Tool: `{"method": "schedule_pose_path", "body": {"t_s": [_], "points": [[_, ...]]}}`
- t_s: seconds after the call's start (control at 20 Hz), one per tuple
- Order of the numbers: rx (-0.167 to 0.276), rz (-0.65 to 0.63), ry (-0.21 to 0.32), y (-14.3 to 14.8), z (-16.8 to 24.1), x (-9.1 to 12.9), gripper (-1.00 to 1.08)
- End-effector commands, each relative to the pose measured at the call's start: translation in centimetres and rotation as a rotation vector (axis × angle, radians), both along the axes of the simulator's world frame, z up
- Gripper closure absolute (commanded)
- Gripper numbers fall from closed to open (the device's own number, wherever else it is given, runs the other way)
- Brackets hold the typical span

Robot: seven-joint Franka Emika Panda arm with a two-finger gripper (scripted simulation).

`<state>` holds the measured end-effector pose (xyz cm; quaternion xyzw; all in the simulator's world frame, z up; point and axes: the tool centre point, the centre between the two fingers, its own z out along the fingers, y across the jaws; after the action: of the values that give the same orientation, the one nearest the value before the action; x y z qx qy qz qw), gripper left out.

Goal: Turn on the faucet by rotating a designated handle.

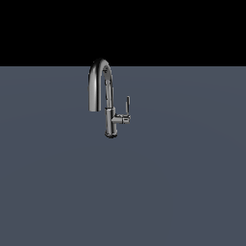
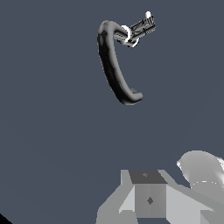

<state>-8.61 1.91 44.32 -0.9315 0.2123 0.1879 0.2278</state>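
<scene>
The faucet (image 1: 109, 115) is a small dark chrome gooseneck tap standing upright on the grey-blue floor, with its arched spout (image 1: 98, 79) curving toward the exterior view's left. Its handle (image 1: 128, 105) is a thin lever standing upright on a short stub on the exterior view's right of the body. The wrist view looks down on the faucet (image 2: 111, 65) from well above, with the handle (image 2: 141, 29) jutting from its body. Grey blocky gripper parts (image 2: 148, 197) show at that view's edge, far from the faucet. Their jaws cannot be made out. No gripper shows in the exterior view.
The flat grey-blue floor (image 1: 182, 182) extends all around the faucet, under a black background. A rounded white arm part (image 2: 201, 168) shows beside the grey blocks in the wrist view.
</scene>
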Motion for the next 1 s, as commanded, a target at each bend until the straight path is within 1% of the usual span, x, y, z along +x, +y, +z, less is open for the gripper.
{"method": "schedule_pose_path", "body": {"t_s": [0.0,0.5,0.95], "points": [[0.043,-0.044,0.038,-0.3,-0.9,1.5,1.08],[0.224,-0.226,0.198,-1.9,-5.5,7.3,1.08],[0.409,-0.411,0.36,-3.4,-11.2,12.0,1.08]]}}
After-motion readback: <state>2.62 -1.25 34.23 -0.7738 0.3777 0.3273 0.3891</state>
